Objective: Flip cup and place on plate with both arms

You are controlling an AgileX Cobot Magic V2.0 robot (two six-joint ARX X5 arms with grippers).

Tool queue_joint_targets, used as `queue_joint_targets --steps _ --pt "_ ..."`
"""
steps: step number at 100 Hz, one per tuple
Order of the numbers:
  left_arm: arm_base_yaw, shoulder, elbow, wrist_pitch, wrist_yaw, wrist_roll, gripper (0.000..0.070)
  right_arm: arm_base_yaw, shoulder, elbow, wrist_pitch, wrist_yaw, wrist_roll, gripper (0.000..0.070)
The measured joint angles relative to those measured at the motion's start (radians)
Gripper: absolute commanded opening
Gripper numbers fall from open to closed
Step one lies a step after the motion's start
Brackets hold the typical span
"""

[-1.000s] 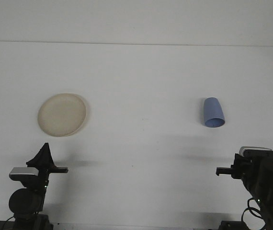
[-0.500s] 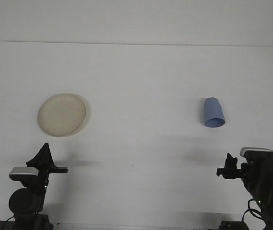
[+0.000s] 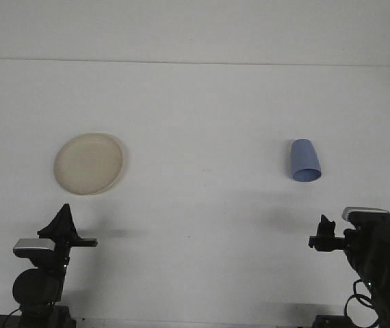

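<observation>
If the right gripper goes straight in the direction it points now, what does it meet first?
The right gripper seems to point left, low over the table. That line looks free; the cup lies farther away, the plate too. Depth is unclear.

Blue cup (image 3: 305,161), beige plate (image 3: 88,163)

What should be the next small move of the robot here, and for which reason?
Probably the right end effector should advance toward the blue plastic cup. The cup lies on its side, untouched, on that arm's side, far from the round beige plate; both arms sit low at the near edge.
</observation>
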Motion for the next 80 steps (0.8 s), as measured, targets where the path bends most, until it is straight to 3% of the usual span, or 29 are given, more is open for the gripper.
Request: queue_joint_targets --steps 40,64,80 --pt "0.0 0.0 0.0 0.0 0.0 0.0 0.0011 -0.014 0.282 0.0 0.335 0.0 -0.042 0.048" --pt "0.0 0.0 0.0 0.0 0.0 0.0 0.0011 -0.021 0.384 -0.015 0.522 -0.009 -0.117 0.0481" --pt "0.0 0.0 0.0 0.0 0.0 0.0 0.0011 -0.071 0.421 -0.092 0.673 -0.056 -0.132 0.0481"
